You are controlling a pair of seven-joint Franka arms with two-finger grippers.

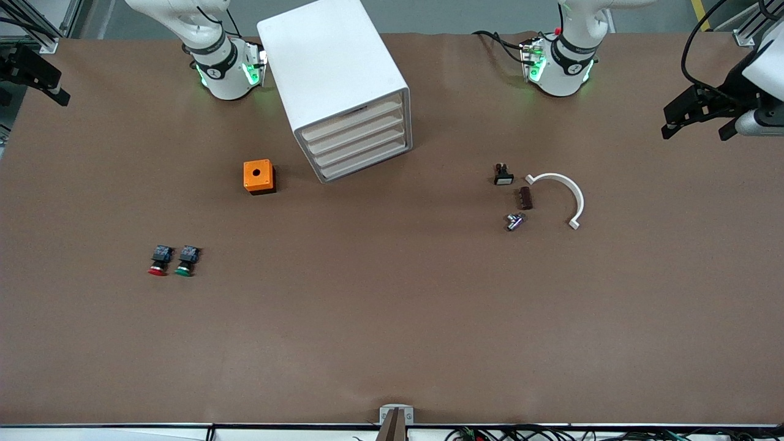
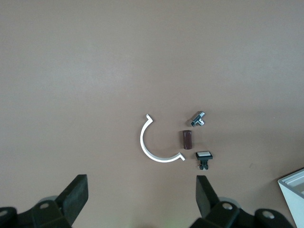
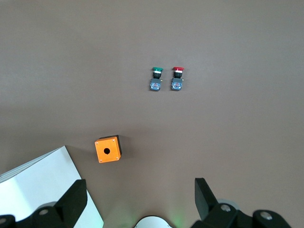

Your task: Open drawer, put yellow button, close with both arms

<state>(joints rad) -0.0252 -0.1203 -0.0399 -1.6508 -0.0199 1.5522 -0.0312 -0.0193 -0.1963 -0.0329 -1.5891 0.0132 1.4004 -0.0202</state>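
Front view: drawer [image 1: 351, 117] was seen closed; no yellow button was found, perhaps hidden.
End effectors: left end effector [image 1: 698, 116] and right end effector [image 1: 37, 76] were held wide, empty.
Next: drawer's front must be gripped.

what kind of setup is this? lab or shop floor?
Likely a robot lab bench: two arms based at a brown-covered table, a white drawer cabinet, and scattered test parts like push-buttons and an orange box.

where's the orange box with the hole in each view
Front view: the square orange plastic box with a round hole on top sits beside the white four-drawer cabinet, toward the right arm's end.
Left wrist view: not in it.
Right wrist view: box beside the cabinet corner.
Shared landmark: the cabinet.
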